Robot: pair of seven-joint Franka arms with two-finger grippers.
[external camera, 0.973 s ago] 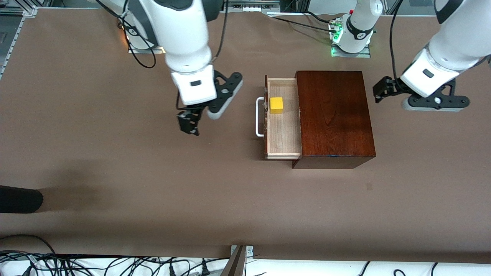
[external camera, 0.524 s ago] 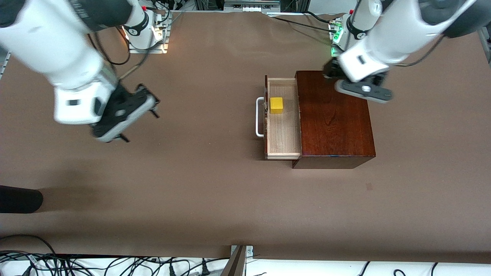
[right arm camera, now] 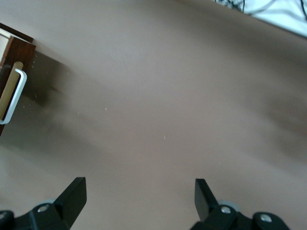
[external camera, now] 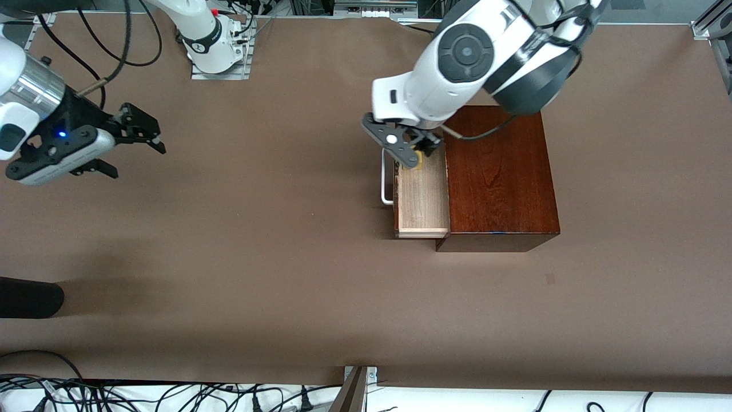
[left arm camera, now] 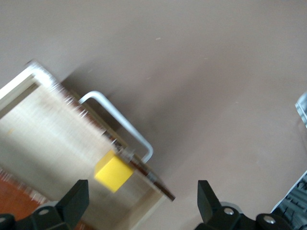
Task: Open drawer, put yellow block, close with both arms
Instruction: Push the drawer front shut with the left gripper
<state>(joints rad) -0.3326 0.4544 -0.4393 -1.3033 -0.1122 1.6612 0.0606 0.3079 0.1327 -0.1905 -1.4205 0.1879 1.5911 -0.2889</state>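
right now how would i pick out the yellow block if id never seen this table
Find the dark wooden box. Its drawer is pulled open toward the right arm's end. The yellow block sits inside near the handle, the only bright thing there.

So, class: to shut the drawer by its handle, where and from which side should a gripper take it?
Grip the white loop handle at the middle of its long bar, coming from above on the drawer front's outer side; the bar stands clear of the front.

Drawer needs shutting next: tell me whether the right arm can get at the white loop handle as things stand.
Probably yes: the right pincer hangs open over bare table toward its own end, with nothing between it and the white loop handle. The left pincer hovers over the open drawer.
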